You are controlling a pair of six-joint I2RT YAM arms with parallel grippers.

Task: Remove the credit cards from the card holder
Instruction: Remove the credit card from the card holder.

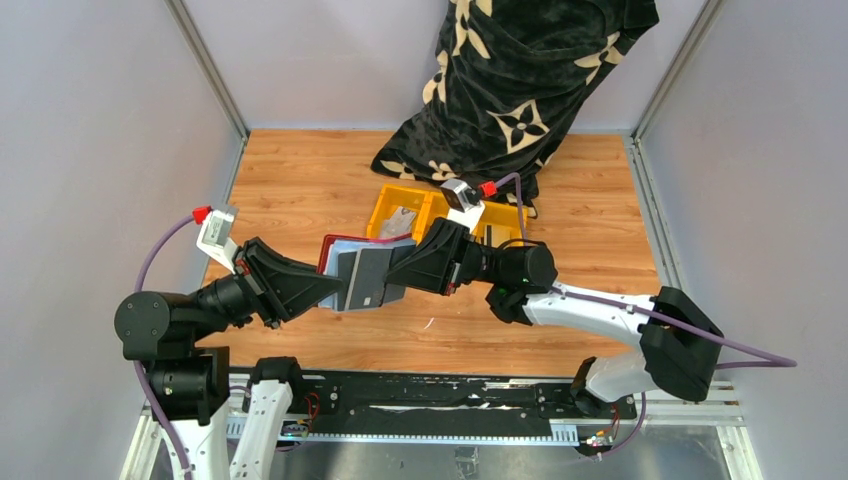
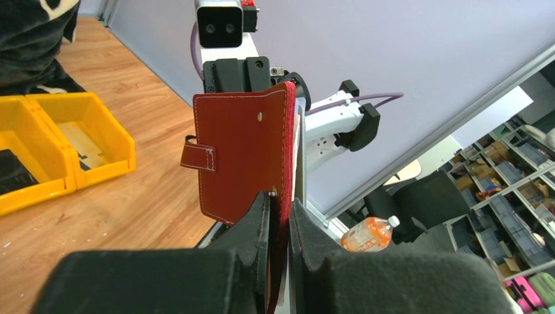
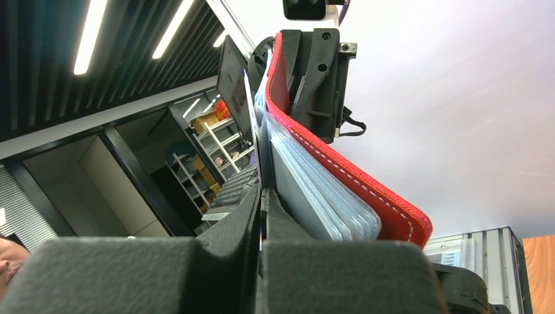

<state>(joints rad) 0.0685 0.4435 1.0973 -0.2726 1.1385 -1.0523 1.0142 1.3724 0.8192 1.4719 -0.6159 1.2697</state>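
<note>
The dark red card holder (image 1: 327, 250) hangs open above the table between my two arms. Its red cover (image 2: 242, 150) with the snap tab (image 2: 198, 157) faces the left wrist camera. My left gripper (image 2: 281, 204) is shut on the cover's stitched edge. A dark grey credit card (image 1: 368, 277) sticks out of the holder toward the right. My right gripper (image 3: 262, 191) is shut on this thin card (image 3: 234, 82), seen edge-on. Clear sleeves (image 3: 321, 196) fan out beside it inside the red cover (image 3: 386, 206).
A yellow compartment bin (image 1: 385, 203) stands just behind the held card holder, with a flat card (image 1: 402, 220) lying in its left compartment. Black patterned fabric (image 1: 520, 80) drapes over the back of the table. Grey walls enclose both sides.
</note>
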